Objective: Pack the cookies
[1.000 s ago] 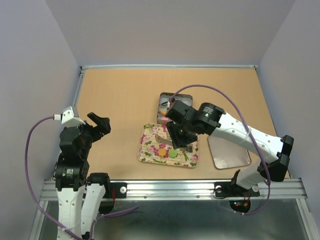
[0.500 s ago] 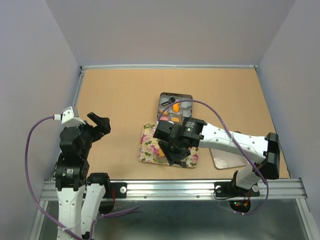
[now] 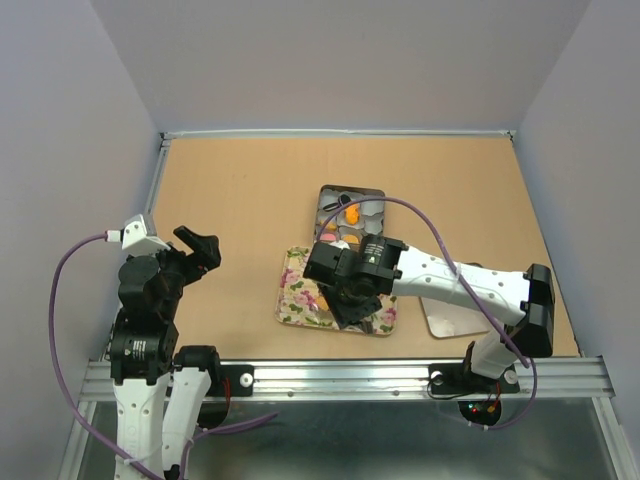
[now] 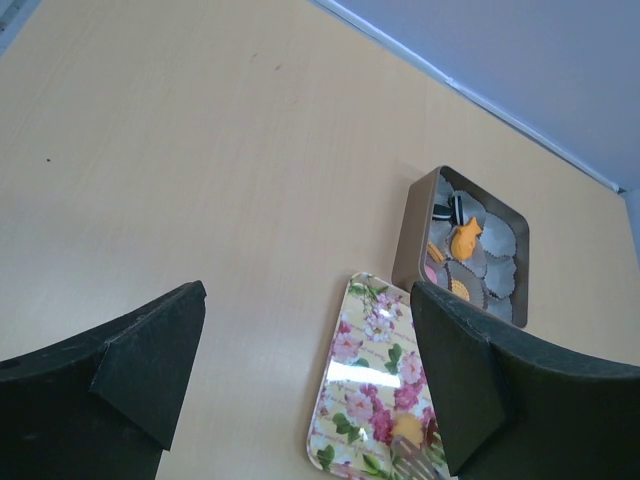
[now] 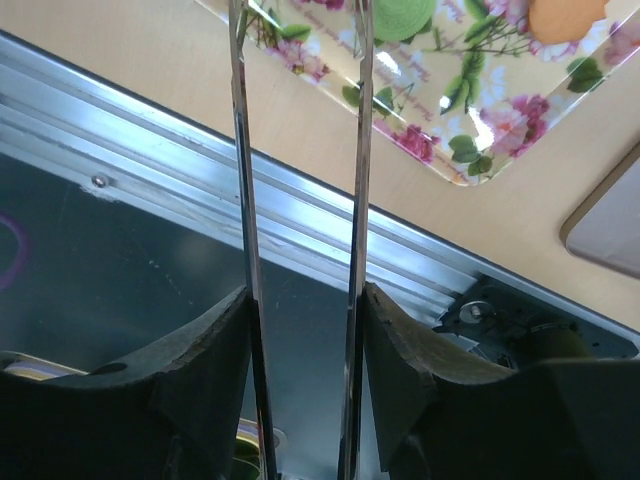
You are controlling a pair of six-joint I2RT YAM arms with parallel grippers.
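We've swung our right tool (image 5: 305, 325), clamped on the tongs (image 5: 245, 150), from the 12 o'clock tin (image 4: 408, 240) back beside the green cookie (image 5: 400, 12), likely next.

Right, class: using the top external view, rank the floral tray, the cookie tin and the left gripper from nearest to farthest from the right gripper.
1. Floral tray: directly beneath the right gripper, towards the table's near edge.
2. Cookie tin: just behind the tray, farther up the table.
3. Left gripper: well off to the left side, raised above the table.
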